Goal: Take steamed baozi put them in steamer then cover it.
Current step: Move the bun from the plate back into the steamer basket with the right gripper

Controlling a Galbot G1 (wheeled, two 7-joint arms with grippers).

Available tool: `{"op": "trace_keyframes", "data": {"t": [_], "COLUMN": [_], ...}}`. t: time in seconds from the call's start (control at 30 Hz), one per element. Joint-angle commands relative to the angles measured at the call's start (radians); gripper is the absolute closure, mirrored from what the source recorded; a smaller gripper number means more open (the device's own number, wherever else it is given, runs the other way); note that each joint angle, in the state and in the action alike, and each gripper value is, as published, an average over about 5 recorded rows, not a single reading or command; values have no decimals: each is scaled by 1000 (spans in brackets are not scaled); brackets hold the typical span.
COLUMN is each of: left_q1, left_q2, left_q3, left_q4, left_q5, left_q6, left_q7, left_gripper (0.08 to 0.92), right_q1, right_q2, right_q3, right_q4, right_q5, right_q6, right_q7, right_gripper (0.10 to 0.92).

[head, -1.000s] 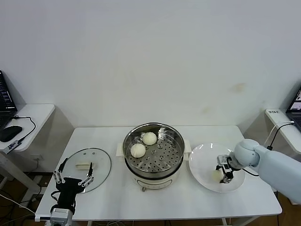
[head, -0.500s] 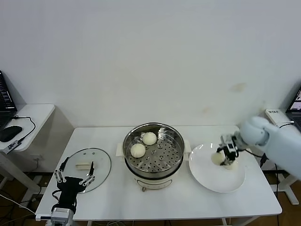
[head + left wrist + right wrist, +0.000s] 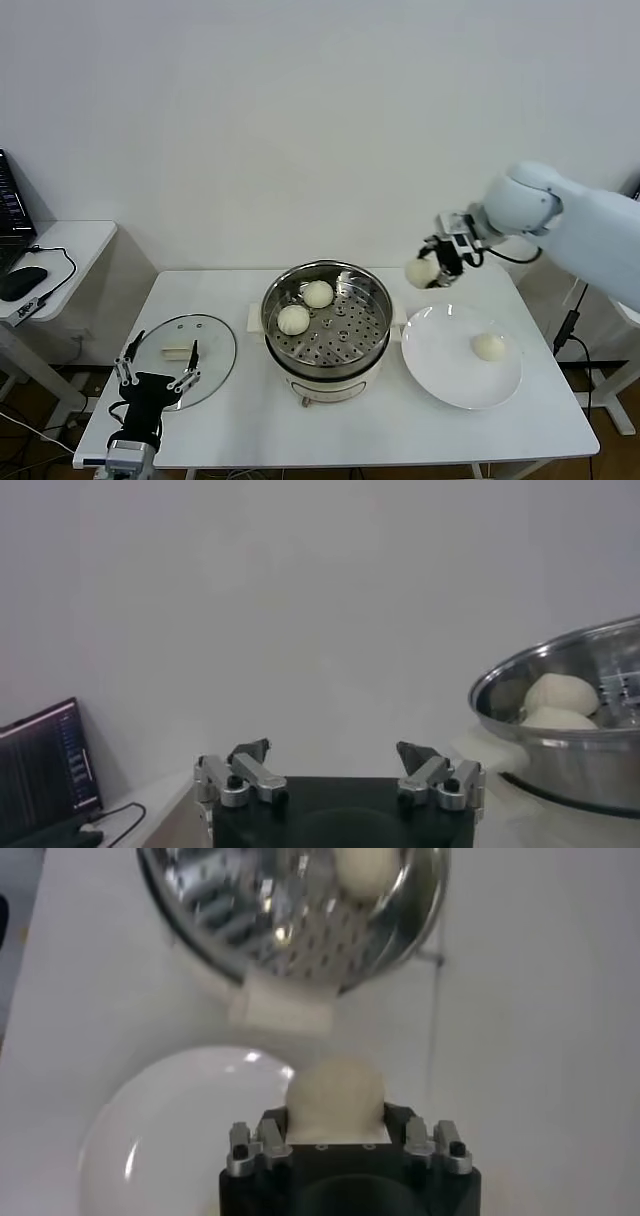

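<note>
One baozi [image 3: 421, 271] is clamped in the right pincer [image 3: 430, 268], held in the air between the plate [image 3: 440, 375] and steamer [image 3: 325, 320]. Probably soft and light, so best squeezed gently at its sides. The left pincer [image 3: 155, 370] is parked spread apart by the cover [image 3: 185, 360].

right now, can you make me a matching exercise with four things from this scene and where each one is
Things:
1. lid
2. plate
3. steamer
4. right end effector

Places or states:
A. centre of the table, two baozi inside
B. lying flat at the table's left
C. in the air between steamer and plate, shut on a baozi
D. at the table's right, one baozi on it

Pairs: 1-B, 2-D, 3-A, 4-C
</note>
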Motion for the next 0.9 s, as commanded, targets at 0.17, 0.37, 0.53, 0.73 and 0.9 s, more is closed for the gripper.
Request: {"op": "trace_keyframes", "data": {"t": [0.17,0.37,0.53,0.73,0.9], "left_q1": [20,28,34,35,35], "left_q2": [-12,-24,-36,-41,-46], "left_q3": [-35,-49,-51,-59,-55], "left_q4": [-18,-30,-36,-37,-36], "left_q5": [0,0,2,1,2], "left_q6": [0,1,1,0,-1], "left_q7": [0,0,-1,-1,-1], "left_gripper": [177,177,177,177,177], "right_q1": [40,-25,-65,-105,-118], "right_q2": [321,413,437,459,476], "right_q3": [-81,-135,-180,-203,-207], "right_q4": [-42,-68,-74,-79,-91], "right_q5": [60,-15,-103,-204,-270], "right_q6": [77,181,266,336,393], "right_q7": [13,-13,-16,9,29], "right_gripper": [422,420,423,423,423]}}
